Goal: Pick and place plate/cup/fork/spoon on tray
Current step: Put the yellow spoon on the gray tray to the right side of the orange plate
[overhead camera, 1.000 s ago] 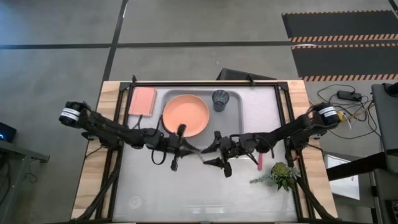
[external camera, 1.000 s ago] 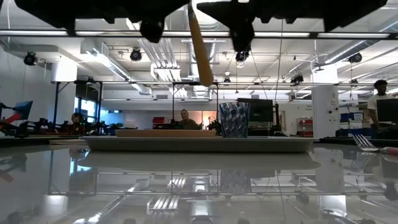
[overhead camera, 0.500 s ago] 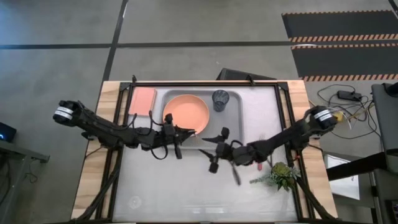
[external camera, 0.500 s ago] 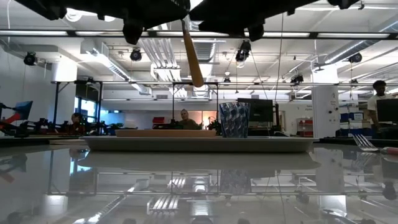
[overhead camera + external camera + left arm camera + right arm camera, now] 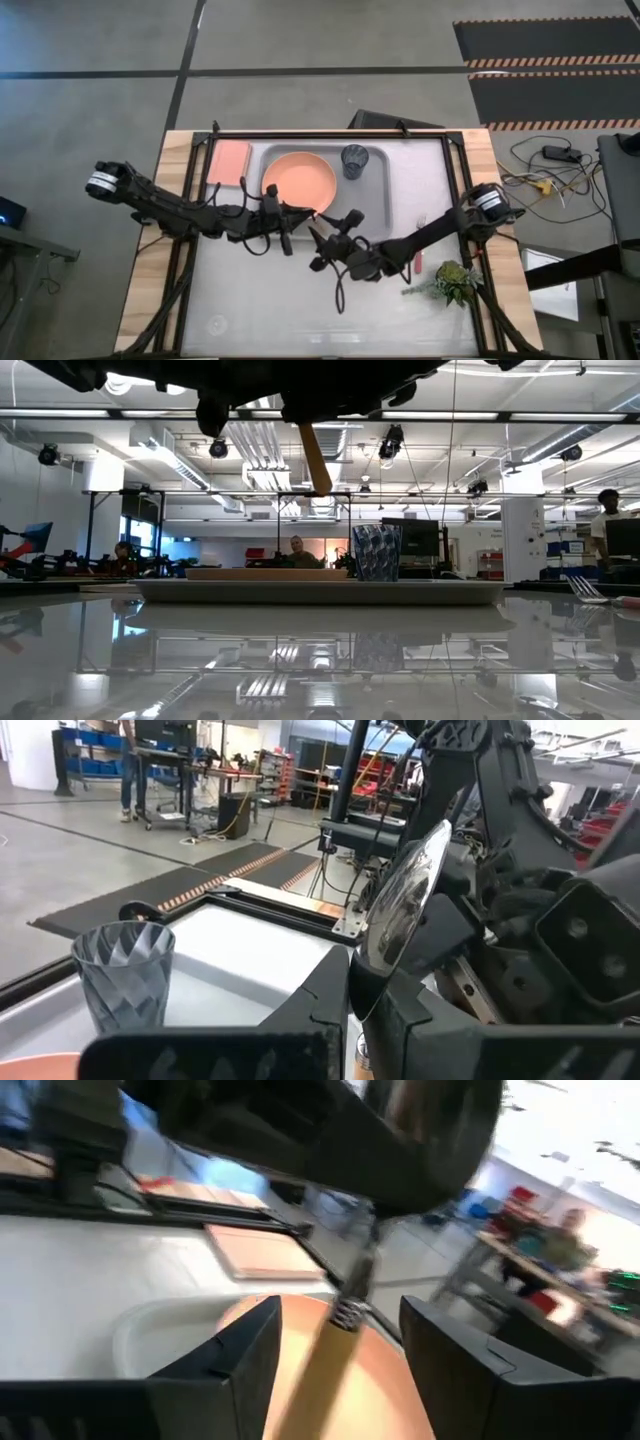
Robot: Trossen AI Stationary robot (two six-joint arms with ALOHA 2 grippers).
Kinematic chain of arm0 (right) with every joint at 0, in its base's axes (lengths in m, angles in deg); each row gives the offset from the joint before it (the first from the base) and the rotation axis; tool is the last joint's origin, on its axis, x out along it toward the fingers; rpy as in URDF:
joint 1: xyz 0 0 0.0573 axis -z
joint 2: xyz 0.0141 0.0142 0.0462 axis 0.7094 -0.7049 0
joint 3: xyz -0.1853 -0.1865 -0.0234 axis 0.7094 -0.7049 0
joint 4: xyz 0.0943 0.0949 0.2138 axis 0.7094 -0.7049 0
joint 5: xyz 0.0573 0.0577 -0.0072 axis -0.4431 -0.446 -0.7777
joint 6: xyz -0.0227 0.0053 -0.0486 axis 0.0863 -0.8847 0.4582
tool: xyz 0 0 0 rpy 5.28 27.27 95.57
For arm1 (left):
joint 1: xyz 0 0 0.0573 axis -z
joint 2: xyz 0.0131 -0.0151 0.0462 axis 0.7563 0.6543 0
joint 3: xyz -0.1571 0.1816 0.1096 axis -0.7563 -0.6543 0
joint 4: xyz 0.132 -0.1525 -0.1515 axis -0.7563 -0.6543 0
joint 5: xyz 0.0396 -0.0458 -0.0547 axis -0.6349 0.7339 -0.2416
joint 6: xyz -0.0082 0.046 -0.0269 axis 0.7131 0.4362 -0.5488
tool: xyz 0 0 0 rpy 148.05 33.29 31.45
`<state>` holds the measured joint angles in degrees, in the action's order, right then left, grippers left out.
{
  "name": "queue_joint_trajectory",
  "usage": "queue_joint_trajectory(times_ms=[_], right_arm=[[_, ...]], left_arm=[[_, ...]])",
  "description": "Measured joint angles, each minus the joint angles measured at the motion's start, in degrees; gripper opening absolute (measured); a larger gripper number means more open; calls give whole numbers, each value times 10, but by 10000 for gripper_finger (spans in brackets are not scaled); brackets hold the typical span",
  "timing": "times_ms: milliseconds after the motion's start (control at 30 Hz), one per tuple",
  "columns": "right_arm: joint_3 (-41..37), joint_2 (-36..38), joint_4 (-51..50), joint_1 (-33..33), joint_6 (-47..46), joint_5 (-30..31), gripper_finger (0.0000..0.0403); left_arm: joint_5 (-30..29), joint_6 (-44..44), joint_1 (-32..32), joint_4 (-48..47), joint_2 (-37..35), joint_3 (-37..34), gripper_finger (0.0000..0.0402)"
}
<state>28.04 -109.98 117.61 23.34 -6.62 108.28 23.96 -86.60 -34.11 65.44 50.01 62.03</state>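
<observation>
Spoon in the air, fork left on the table.

The plate (image 5: 298, 182) and cup (image 5: 354, 160) sit on the tray (image 5: 376, 196). The left gripper (image 5: 305, 214) pinches the spoon (image 5: 405, 895) above the tray's near edge, handle hanging down; the right gripper (image 5: 322, 243) waits just beside it with fingers spread and nothing in them. The fork (image 5: 418, 243) lies off the tray, near a plant sprig (image 5: 446, 281). The glossy tabletop (image 5: 320, 660) mirrors a bright workshop.

Both arms are dark, near-black, built of slim jointed segments with thin black cables looping alongside them. Each carries a white-ringed cylindrical joint near its outer end. The left pincer (image 5: 350, 1010) has blocky matt-black fingers; the right pincer (image 5: 340, 1370) has broad, flat-faced black ones.
</observation>
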Motion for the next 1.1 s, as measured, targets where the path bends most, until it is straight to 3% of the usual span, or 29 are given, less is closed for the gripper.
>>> queue_joint_trajectory(times_ms=[500,767,933,1100], right_arm=[[1,-6,3,0,-30,14,37],[1,6,-35,0,-79,2,33],[1,35,-124,0,-163,-41,29],[4,86,-265,14,-310,-121,29]], left_arm=[[-1,3,0,3,-2,0,0],[7,2,0,-4,-5,0,7],[19,3,0,-7,-18,-10,51],[20,33,0,-8,-50,-34,102]])
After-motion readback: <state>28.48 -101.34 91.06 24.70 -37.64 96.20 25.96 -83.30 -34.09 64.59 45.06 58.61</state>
